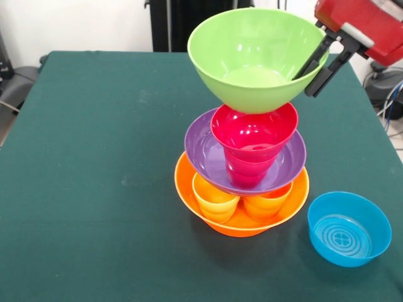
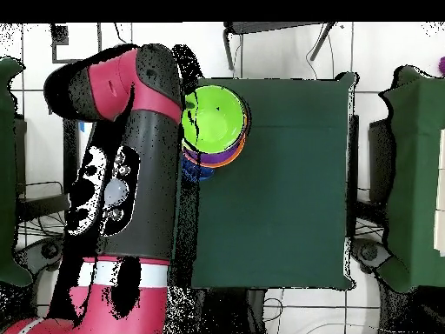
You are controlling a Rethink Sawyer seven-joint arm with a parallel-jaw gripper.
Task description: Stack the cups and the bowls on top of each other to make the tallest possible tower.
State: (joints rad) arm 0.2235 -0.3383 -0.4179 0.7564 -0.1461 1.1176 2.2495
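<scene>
Counter: you are looking at a dark green counter (image 1: 94, 157) with a stack of bright plastic dishes standing right of centre in the front view.
Tower: the tower (image 1: 242, 182) is standing on a big orange bowl (image 1: 189, 189). Inside that bowl a yellow cup (image 1: 214, 200) and an orange cup (image 1: 267, 204) are sitting side by side. A purple bowl (image 1: 201, 151) is resting on them, and a red bowl (image 1: 255, 129) is sitting on a red cup (image 1: 249, 170) inside the purple one.
Top piece: a lime green bowl (image 1: 252, 56) is held in the air at the very top, just above the red bowl and tilting slightly.
Hand: the hand (image 1: 320, 63) is reaching in from the upper right and is clamping the green bowl's rim, one finger inside the bowl and one outside.
Loose piece: a light blue bowl (image 1: 349, 228) is waiting on the counter, just beside the tower at the lower right.
Overhead view: the arm is covering much of the stack, and only the green bowl shows clearly.
Step in hand: you seem to be setting the green bowl onto the tower.
Next move: it probably calls for levelling and lowering the bowl, letting go gently and lifting clear without nudging the rim, since the stack looks top-heavy. The blue bowl would come after.
</scene>
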